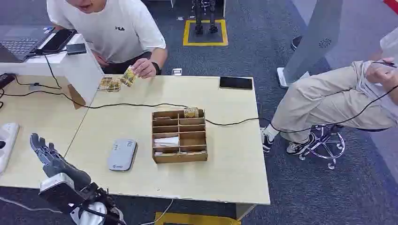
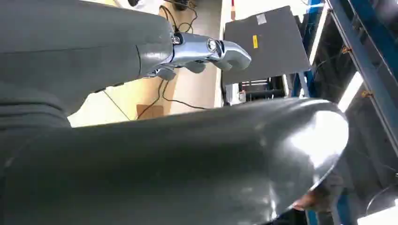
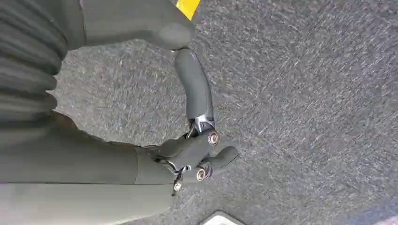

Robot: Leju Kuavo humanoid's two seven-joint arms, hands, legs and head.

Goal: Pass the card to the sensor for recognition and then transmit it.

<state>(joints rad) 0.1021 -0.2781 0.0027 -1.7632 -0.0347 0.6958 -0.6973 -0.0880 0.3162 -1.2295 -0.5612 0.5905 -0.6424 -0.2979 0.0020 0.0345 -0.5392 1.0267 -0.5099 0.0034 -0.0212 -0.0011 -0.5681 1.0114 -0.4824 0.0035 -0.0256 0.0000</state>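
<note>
A wooden sorting box (image 1: 179,136) stands mid-table, with a gold-patterned card (image 1: 191,112) in its far right slot and white cards (image 1: 166,141) in a left slot. The grey sensor pad (image 1: 122,154) lies just left of the box. My left hand (image 1: 47,151) is raised over the table's near left part, well left of the sensor, fingers stretched apart and holding nothing; one silver finger (image 2: 206,49) juts out in the left wrist view. My right hand (image 3: 195,150) hangs over grey carpet with loosely bent fingers and nothing in it.
A person across the table holds a gold card (image 1: 129,76) beside more cards (image 1: 109,84) on the table. A black cable (image 1: 141,104) crosses the table behind the box. A black phone (image 1: 235,83) lies at the far right edge. Another person sits on a stool (image 1: 328,140) at the right.
</note>
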